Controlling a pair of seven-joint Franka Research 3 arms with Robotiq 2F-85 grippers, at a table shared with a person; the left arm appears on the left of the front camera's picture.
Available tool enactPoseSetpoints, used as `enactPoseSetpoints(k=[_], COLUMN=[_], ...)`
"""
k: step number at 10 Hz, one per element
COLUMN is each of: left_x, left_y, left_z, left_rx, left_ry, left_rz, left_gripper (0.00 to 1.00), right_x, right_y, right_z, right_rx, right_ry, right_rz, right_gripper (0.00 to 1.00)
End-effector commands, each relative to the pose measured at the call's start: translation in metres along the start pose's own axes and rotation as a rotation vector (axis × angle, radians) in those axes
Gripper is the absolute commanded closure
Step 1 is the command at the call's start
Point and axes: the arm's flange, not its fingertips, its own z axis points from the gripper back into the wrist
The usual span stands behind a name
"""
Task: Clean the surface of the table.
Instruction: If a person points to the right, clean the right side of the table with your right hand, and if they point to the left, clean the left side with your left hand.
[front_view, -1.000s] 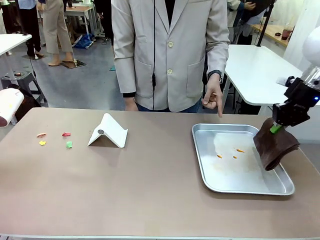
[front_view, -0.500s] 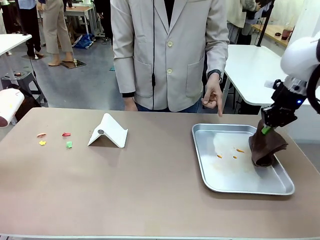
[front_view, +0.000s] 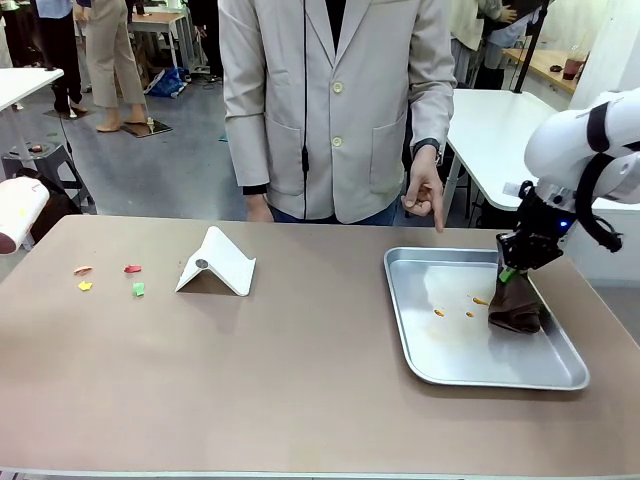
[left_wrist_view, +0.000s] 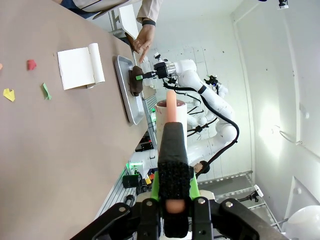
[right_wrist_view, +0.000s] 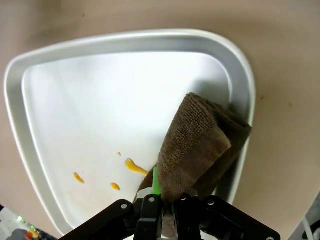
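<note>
Right gripper (front_view: 512, 272) is clamped on the top edge of a folded dark-brown cloth (front_view: 515, 308), whose lower end rests inside the silver metal tray (front_view: 398, 318) at centre right of the frame, just beside a few orange spots (front_view: 481, 300). Left gripper (left_wrist_view: 172, 132) has its jaws together; whether a thin pale strip sits between them is hard to tell. The tan-brown matte table (front_view: 300, 380) fills the lower frame, top facing up, with its long axis running left to right and one long edge along the bottom. Red, yellow and green scraps (front_view: 138, 289) lie at its left, near a white folded card stand (front_view: 218, 262). Judged step: bringing the cloth to the orange spots in the tray to wipe them up. The next move likely calls for wiping the cloth leftward over the orange spots inside the tray, grip kept.
</note>
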Motion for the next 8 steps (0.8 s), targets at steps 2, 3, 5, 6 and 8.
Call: enactPoseSetpoints(k=[2, 3, 5, 6, 8], left_x=[-0.006, -0.006, -0.006, -0.006, -0.006], left_y=[-0.008, -0.008, -0.008, -0.008, -0.008], left_z=[0.007, 0.007, 0.007, 0.007, 0.007], left_rx=[-0.010, -0.010, -0.010, -0.010, -0.010], left_ry=[0.005, 0.005, 0.005, 0.005, 0.005], left_rz=[-0.008, -0.008, -0.008, -0.008, -0.008], left_gripper=[1.00, 1.00, 1.00, 1.00, 1.00], right_x=[0.011, 0.011, 0.012, 0.012, 0.012], right_y=[0.014, 0.018, 0.021, 0.022, 0.027], right_z=[-0.021, -0.031, -0.038, -0.039, -0.044], right_rx=[0.065, 0.055, 0.068, 0.106, 0.218], right_ry=[-0.031, -0.030, -0.025, -0.026, -0.012], right_rz=[0.006, 0.003, 0.006, 0.006, 0.026], right_gripper=[1.00, 1.00, 1.00, 1.00, 1.00])
